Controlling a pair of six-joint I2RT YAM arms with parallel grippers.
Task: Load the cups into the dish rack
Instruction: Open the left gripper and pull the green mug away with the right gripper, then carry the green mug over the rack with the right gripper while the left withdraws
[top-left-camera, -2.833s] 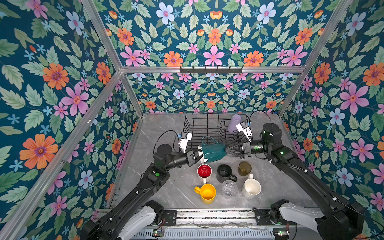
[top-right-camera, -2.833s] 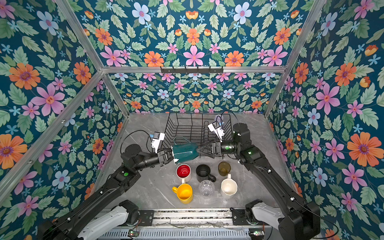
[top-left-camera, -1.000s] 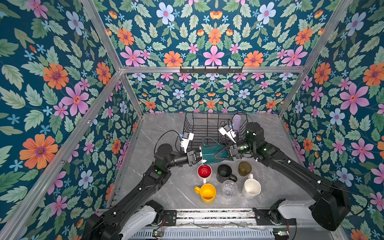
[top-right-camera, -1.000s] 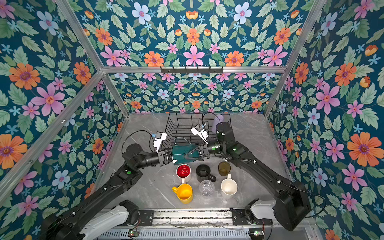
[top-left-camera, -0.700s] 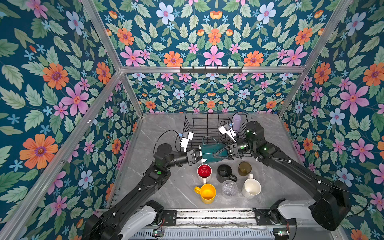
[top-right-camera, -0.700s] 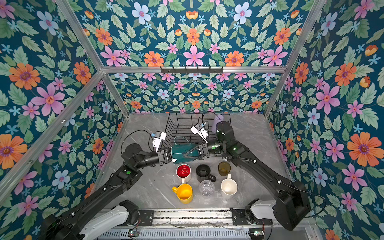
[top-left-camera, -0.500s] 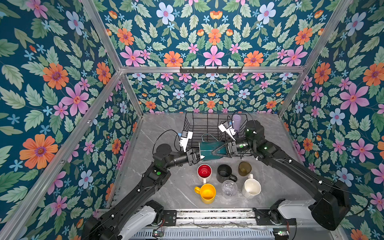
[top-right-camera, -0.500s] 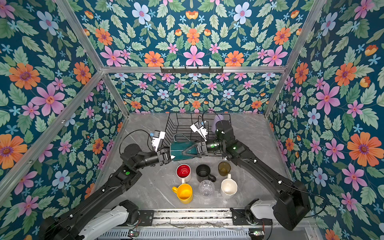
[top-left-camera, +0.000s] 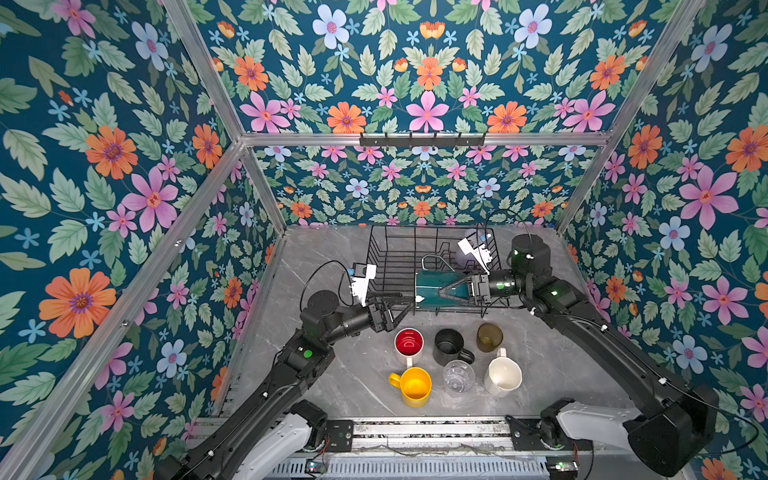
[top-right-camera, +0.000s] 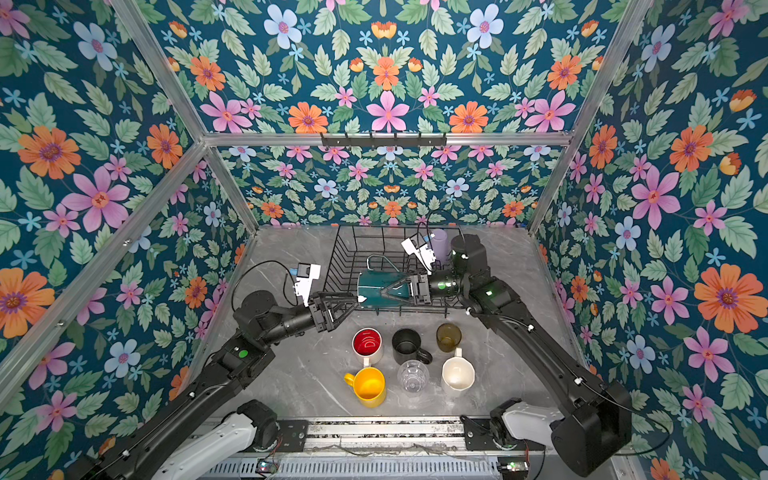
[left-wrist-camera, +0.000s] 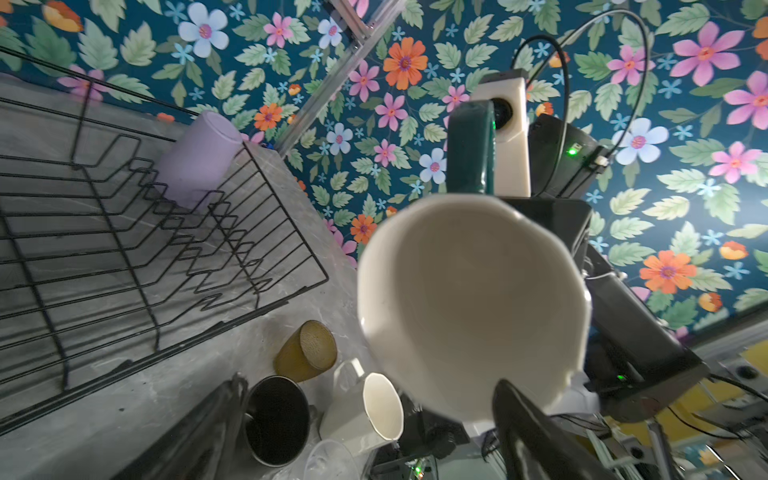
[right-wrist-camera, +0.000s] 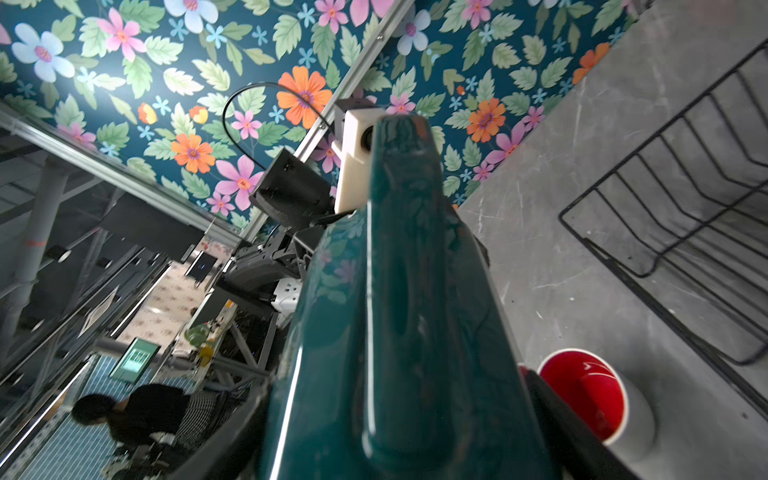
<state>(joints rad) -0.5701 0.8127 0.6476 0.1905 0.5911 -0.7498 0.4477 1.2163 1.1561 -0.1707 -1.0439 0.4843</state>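
Honestly, nothing legible anywhere here: no words, brands or numbers on any of it. The small lit greenish screen way off in the right wrist view shows some pattern, but it's too blurry to read.

The dark green mug you see is glossy glazed ceramic with bright reflections. The dish rack is thin, matt black wire. Your bench looks like smooth grey veined stone. The lilac tumbler looks matt and frosted, and the clear tumbler glassy.
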